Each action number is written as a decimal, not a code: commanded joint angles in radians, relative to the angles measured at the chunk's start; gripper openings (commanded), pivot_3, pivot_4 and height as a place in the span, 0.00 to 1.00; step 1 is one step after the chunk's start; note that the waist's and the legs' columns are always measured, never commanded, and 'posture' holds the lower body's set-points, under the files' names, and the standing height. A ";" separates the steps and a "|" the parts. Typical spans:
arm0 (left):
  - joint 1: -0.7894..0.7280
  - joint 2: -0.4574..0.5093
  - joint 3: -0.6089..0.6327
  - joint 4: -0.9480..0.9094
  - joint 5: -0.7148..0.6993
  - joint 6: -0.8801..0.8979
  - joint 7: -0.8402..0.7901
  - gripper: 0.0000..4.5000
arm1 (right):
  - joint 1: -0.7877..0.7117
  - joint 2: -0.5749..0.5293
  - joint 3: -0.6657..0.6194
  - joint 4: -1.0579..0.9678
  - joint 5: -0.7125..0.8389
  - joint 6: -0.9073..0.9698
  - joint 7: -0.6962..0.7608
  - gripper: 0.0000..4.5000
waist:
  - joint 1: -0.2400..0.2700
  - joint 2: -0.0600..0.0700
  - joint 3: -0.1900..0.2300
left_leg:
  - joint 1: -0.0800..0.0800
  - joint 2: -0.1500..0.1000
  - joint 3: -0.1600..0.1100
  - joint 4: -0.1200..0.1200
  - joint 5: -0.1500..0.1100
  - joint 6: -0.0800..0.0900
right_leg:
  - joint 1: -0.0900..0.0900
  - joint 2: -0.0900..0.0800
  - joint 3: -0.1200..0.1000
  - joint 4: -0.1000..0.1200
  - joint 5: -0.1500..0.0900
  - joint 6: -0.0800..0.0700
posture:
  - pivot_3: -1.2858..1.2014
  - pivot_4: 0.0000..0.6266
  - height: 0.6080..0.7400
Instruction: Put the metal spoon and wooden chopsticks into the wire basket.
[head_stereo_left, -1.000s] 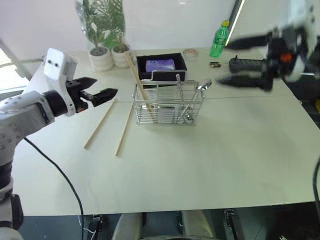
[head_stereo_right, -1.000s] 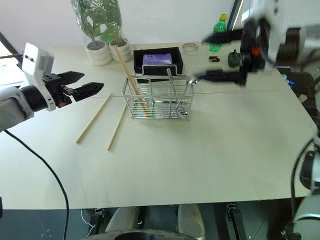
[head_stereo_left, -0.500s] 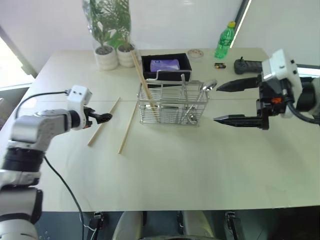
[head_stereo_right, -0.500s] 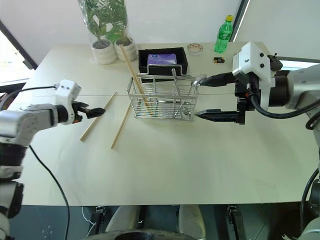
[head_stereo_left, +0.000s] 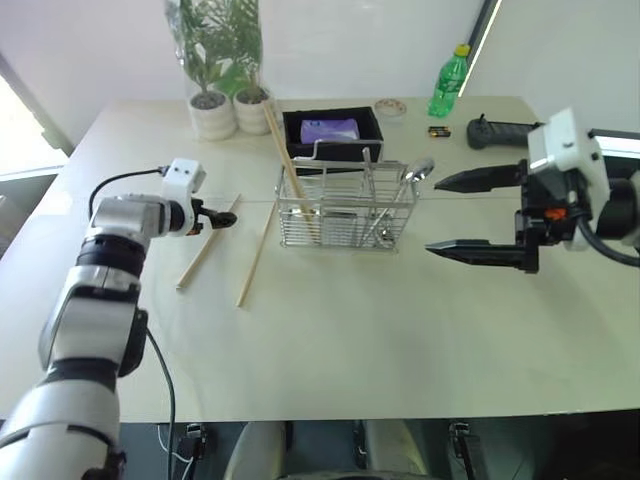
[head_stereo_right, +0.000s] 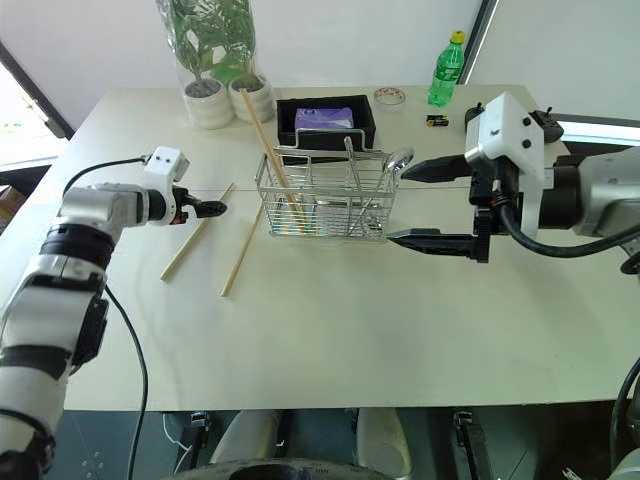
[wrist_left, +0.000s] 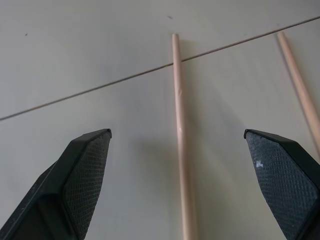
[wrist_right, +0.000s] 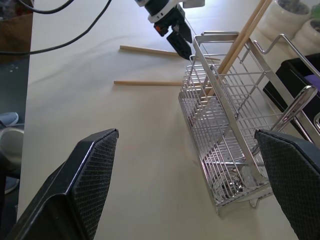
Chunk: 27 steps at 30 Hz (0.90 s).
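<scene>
The left end effector (head_stereo_right: 208, 209) hangs low over the counter (head_stereo_right: 400, 320) with its fingers spread wide and empty. In the left wrist view one loose chopstick (wrist_left: 179, 135) lies straight between the two fingers (wrist_left: 85, 172), not touched by either, and a second chopstick (wrist_left: 299, 90) lies just past the other finger. Both sticks rest flat on bare counter between this end effector and the wire basket (head_stereo_right: 322, 198).

The basket stands just beyond them toward the right end effector (head_stereo_right: 425, 205), which is held above the counter beside the basket's far end, also released and holding nothing. Two chopsticks (head_stereo_right: 268, 155) already lean upright in the basket's near end; the metal spoon (head_stereo_right: 392, 166) stands in the end nearest the right end effector, bowl up.

Behind the basket sit a black tray (head_stereo_right: 322, 122) and two potted plants (head_stereo_right: 215, 70); ahead of both end effectors the counter runs open to its near edge.
</scene>
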 joint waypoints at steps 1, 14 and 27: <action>-0.072 -0.012 -0.012 0.115 0.081 -0.046 -0.045 1.00 | -0.005 0.009 -0.028 -0.014 0.014 -0.012 -0.028 0.99 | -0.003 0.000 0.000 | 0.000 0.000 0.000 0.000 0.000 0.000 | 0.000 0.000 0.000 0.000 0.000 0.000 | 0.52 0.24 0.80; -0.134 -0.066 0.033 0.306 0.207 -0.134 -0.027 1.00 | -0.003 0.026 -0.029 -0.028 0.053 0.001 -0.096 0.99 | -0.001 0.000 0.000 | 0.000 0.000 0.000 0.001 0.000 0.000 | 0.000 0.000 0.000 0.001 0.001 0.001 | 0.52 0.24 0.80; -0.142 -0.086 0.083 0.314 0.236 -0.143 -0.048 0.11 | -0.018 0.026 -0.022 -0.028 0.078 0.015 -0.117 1.00 | 0.002 -0.001 0.000 | 0.000 0.000 -0.001 0.001 0.000 0.000 | 0.001 0.000 0.000 0.002 0.001 0.002 | 0.52 0.24 0.80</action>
